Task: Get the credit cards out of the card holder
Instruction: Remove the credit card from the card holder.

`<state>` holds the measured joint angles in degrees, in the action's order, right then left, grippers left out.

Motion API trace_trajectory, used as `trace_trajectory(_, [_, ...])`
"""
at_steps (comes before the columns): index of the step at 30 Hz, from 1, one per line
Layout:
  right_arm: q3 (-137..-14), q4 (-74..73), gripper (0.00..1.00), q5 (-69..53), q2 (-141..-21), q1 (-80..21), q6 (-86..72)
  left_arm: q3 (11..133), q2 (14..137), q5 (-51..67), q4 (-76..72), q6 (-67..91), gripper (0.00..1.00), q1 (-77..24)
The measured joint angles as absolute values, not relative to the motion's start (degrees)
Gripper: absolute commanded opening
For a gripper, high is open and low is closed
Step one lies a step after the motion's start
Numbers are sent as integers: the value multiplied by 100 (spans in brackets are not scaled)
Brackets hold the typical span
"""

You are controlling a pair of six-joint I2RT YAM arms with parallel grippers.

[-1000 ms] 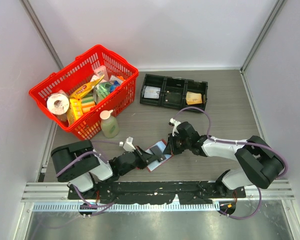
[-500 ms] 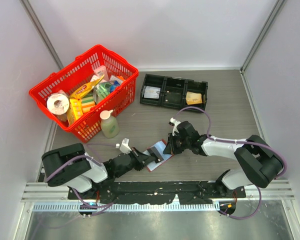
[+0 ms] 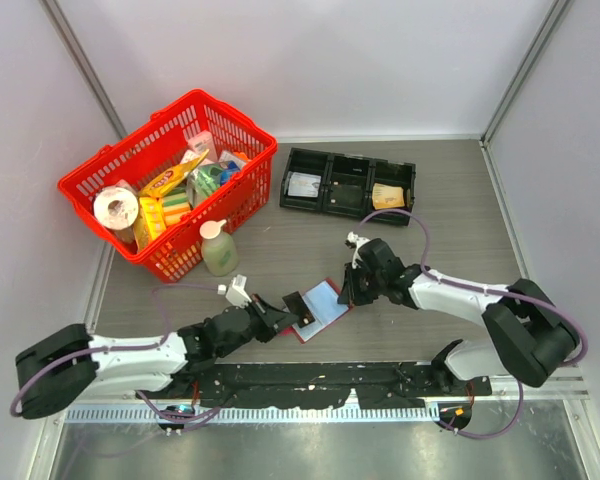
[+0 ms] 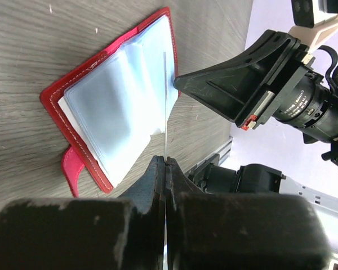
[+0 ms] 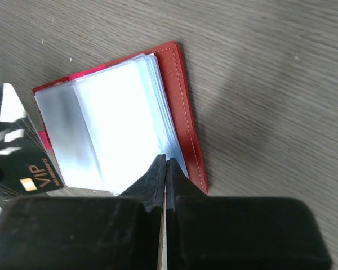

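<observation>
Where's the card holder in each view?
Top external: card holder lies open, low centre, between the arms.
Left wrist: upper left, open on the table.
Right wrist: centre left, sleeves up.
Shared landmark: the dark card pinched in the left gripper. It is edge-on in the left wrist view and shows its VIP face at lower left in the right wrist view.

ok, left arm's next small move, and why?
Probably pull the left gripper away from the card holder: it is shut on a dark card that overlaps the holder's edge, while the right gripper, shut, steadies the opposite edge.
</observation>
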<state>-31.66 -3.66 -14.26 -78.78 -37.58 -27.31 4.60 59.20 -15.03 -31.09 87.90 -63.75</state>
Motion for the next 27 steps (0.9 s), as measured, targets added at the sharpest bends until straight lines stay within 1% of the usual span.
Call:
trace_trajectory(1, [-3183, -491, 8, -1376, -7804, -3747, -2700, 513, 5662, -1542, -2788, 8713, 0, -6375])
trace_trajectory(4, [-3308, -880, 22, -1253, -7489, -3736, -2587, 650, 5011, -1629, -2049, 8431, 0, -6375])
trace_trajectory(5, [-3391, -1004, 26, -1225, -7354, -3736, -2534, 687, 4827, -1653, -1855, 8296, 0, -6375])
trace_trajectory(6, [-3489, -1116, 32, -1203, -7216, -3736, -2471, 733, 4663, -1664, -1664, 8136, 0, -6375])
trace_trajectory(8, [-3691, -1269, 36, -1212, -6925, -3732, -2338, 854, 4399, -1660, -1321, 7719, 0, -6375])
trace_trajectory(9, [-3795, -1328, 37, -1232, -6768, -3732, -2248, 915, 4316, -1643, -1205, 7533, 0, -6375])
trace_trajectory(11, [-3975, -1424, 42, -1380, -6453, -3730, -2016, 1122, 4143, -1535, -921, 6910, 0, -6375])
trace_trajectory(16, [-4104, -1594, 60, -2123, -5647, -3728, -1330, 1745, 3916, -1039, -456, 5297, 0, -6375])
trace_trajectory(22, [-4438, -2080, 68, -2908, -5072, -3728, -622, 2773, 3872, -189, 384, 3524, 0, -6375])
trace_trajectory(27, [-5004, -2414, 69, -3795, -4976, -3728, -47, 3682, 4091, 582, 1203, 2429, 0, -6375])
